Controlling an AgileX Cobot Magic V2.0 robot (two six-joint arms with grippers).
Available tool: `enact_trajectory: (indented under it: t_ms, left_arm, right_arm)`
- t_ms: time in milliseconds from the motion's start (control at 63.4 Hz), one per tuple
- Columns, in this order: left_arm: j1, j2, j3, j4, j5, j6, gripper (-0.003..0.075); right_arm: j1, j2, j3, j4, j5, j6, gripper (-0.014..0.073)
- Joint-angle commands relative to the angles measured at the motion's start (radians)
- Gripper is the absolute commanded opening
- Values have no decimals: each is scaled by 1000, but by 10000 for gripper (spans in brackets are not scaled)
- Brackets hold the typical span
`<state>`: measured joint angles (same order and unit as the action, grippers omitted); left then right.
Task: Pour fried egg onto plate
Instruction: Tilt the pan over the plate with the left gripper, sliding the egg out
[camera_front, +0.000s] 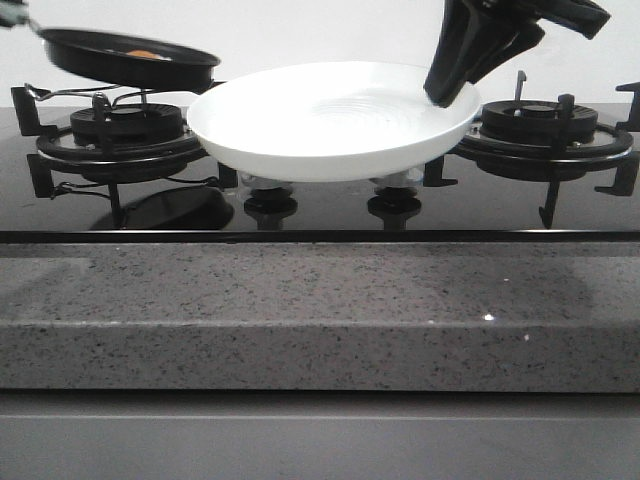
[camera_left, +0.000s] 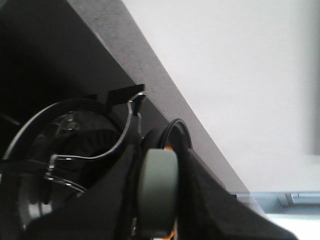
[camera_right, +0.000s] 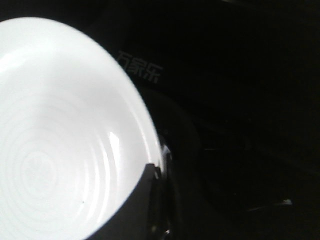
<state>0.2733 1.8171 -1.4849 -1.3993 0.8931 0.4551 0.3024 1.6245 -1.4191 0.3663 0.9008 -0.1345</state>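
above black stove, right gripper clamped on white plate rim

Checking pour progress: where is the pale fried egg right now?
In the front view, the pale fried egg still lies in the round black frying pan, raised above the left burner grate, beside the glossy white plate.

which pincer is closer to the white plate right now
Right. The right pincer grips the plate at its right rim; the left one, off-frame, holds the frying pan just left of it.
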Motion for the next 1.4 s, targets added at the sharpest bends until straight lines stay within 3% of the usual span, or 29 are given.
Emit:
enact_trajectory:
  t_ms: [0, 221, 599, 835, 1230, 1387]
  left_arm:
    - [-5, -98, -73, -122, 75, 24, -20]
    - [-90, -203, -86, -64, 75, 50, -20]
    - [-485, -344, -95, 337, -177, 12, -20]
    - [-703, -349, -224, 974, -210, -331, -20]
    - [-1103, -345, -367, 1847, 12, -756, -20]
    - [-1209, -345, -367, 1985, 42, -802, -20]
  right_arm:
    - [-3, -51, -25, 31, -40, -8, -117]
    - [-3, -51, -25, 31, -39, -8, -117]
    - [-3, -51, -25, 31, -39, -8, -117]
    - [-3, -51, -25, 31, -39, -8, -117]
    - [-3, -51, -25, 31, -39, -8, -117]
    - [-3, -51, -25, 31, -39, -8, -117]
